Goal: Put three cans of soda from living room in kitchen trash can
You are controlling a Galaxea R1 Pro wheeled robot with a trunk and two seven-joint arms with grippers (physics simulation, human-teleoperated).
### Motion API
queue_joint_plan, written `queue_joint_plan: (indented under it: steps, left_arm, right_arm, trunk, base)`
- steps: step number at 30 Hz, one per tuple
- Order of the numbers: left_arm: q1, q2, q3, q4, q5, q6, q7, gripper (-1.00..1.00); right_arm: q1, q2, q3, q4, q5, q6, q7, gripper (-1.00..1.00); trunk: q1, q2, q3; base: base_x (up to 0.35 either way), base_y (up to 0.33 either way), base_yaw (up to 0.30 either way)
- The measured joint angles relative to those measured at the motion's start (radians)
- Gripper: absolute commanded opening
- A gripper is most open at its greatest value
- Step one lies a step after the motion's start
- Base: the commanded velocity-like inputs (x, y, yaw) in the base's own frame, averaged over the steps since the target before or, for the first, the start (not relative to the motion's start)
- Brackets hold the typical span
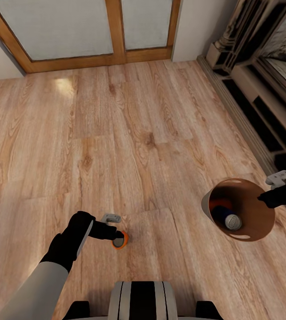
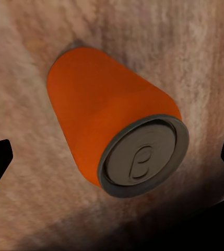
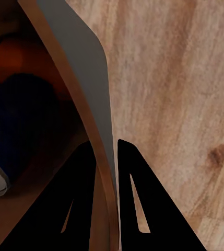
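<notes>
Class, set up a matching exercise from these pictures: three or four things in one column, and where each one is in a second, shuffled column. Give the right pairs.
1. orange can
2. blue can
3. right gripper
4. trash can

A. gripping the bin's rim
B. held above the wood floor, right of the robot
C. inside the bin
D. on the floor between the left gripper's open fingers

Pairs: 1-D, 2-C, 3-A, 4-B

Home interior, simulator render: pale wood plank floor [image 1: 129, 133], wood-framed frosted glass door [image 1: 89, 31] in white wall, ornate stone fireplace surround [image 1: 258, 75] at right, small household bin [image 1: 243, 213] held above floor.
</notes>
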Motion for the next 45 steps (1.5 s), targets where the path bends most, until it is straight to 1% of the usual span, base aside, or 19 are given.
queue_joint_plan:
  steps: [5,9,14,21,27,36,37,38,41,45]
  left_arm:
    - [0.0,0.0,0.0,0.0,0.0,0.0,0.0,1.0]
    - [0.0,0.0,0.0,0.0,0.0,0.0,0.0,1.0]
    - [0.0,0.0,0.0,0.0,0.0,0.0,0.001,1.0]
    - [0.0,0.0,0.0,0.001,0.0,0.0,0.001,1.0]
    - [0.0,0.0,0.0,0.003,0.0,0.0,0.001,1.0]
    - [0.0,0.0,-0.001,0.003,0.0,0.0,0.001,1.0]
    - [0.0,0.0,0.0,0.003,0.0,0.0,0.0,-1.0]
    - [0.0,0.0,0.0,0.003,0.004,0.0,0.0,-1.0]
    - [0.0,0.0,-0.001,0.003,-0.003,-0.002,0.0,-1.0]
    - [0.0,0.0,-0.001,0.002,-0.002,-0.004,0.001,-1.0]
  right_arm:
    - [0.0,0.0,0.0,0.0,0.0,0.0,0.0,-1.0]
    - [0.0,0.0,0.0,-0.003,0.001,0.0,0.0,-1.0]
    - [0.0,0.0,0.0,-0.018,0.0,0.0,0.0,-1.0]
    - [0.0,0.001,0.0,-0.024,0.0,0.0,0.0,-1.0]
    - [0.0,0.001,0.0,-0.025,0.001,0.0,0.0,-1.0]
    - [0.0,0.003,0.0,-0.025,0.0,0.0,0.0,-1.0]
    - [0.001,0.003,0.0,-0.025,0.001,0.0,0.0,-1.0]
    - [0.001,0.003,0.0,-0.025,0.001,-0.001,0.0,-1.0]
    - [0.001,0.002,0.0,-0.025,0.0,0.0,0.0,-1.0]
    - [0.001,0.003,0.0,-0.026,0.0,0.0,0.001,-1.0]
  trunk:
    - [0.0,0.0,0.0]
    - [0.015,-0.028,-0.013]
    - [0.018,-0.029,-0.032]
    - [0.018,-0.029,-0.032]
    - [0.02,-0.031,-0.055]
    - [0.02,-0.031,-0.055]
    - [0.02,-0.031,-0.055]
    - [0.02,-0.031,-0.055]
    - [0.02,-0.031,-0.055]
    - [0.02,-0.031,-0.055]
  base:
    - [0.0,0.0,0.0]
    - [0.0,0.0,0.0]
    - [0.0,0.0,0.0]
    - [0.0,0.0,0.0]
    - [0.0,0.0,0.0]
    - [0.0,0.0,0.0]
    - [0.0,0.0,0.0]
    - [0.0,0.0,0.0]
    - [0.0,0.0,0.0]
    - [0.0,0.0,0.0]
